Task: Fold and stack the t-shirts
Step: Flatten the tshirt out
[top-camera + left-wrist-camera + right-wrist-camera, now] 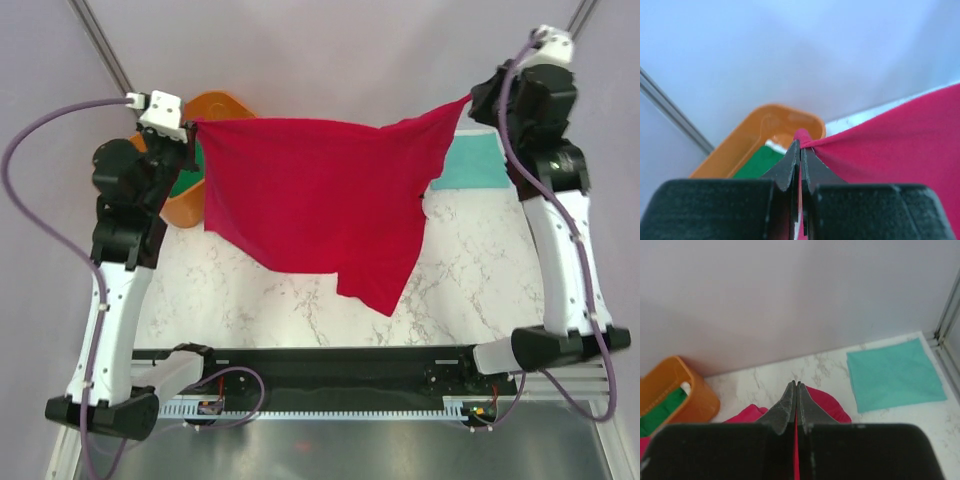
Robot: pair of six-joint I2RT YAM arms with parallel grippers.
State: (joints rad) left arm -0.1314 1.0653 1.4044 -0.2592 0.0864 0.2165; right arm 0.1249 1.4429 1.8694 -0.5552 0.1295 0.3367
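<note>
One bright red cloth t-shirt [310,210] hangs stretched above the white marble table [250,300], corners clamped in the left gripper [800,145] and right gripper [796,385]. A folded teal t-shirt [892,375] lies far right; a green t-shirt [757,162] lies in the orange plastic tub [740,142].

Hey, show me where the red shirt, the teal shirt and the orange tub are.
red shirt [310,200], top external view, middle of the hanging cloth.
teal shirt [894,375], right wrist view, centre of the folded square.
orange tub [747,135], left wrist view, its inner wall.
</note>
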